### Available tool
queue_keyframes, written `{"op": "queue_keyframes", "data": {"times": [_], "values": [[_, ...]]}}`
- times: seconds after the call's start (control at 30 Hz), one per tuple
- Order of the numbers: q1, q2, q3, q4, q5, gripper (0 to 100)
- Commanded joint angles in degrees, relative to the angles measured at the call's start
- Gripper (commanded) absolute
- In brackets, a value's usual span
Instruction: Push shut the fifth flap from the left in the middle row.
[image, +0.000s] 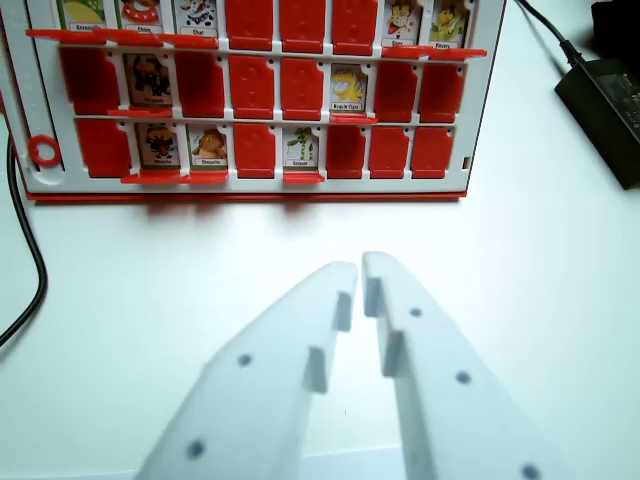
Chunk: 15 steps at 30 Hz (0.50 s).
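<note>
White pincer, foreground, tips nearly together with only a thin gap, holding nothing, hovering over bare white desk short of the game board. Board: red-framed, three rows of red flaps partly in view. Middle row, counted from the left: the sixth cell shows an upright flap with a yellow character card; the second cell also shows a picture. Black cable at left; black power adapter far right.
</note>
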Motion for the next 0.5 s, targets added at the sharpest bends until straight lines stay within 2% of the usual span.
{"op": "queue_keyframes", "data": {"times": [0.0, 0.07, 0.17, 0.47], "values": [[-0.53, 5.1, -0.18, 1.76, 1.23, 0], [-0.97, 6.33, -0.79, 3.96, 2.29, 0], [-1.58, 9.23, -0.62, 6.68, 2.99, 0], [-2.81, 11.07, -1.67, 9.32, 3.6, 0]]}}
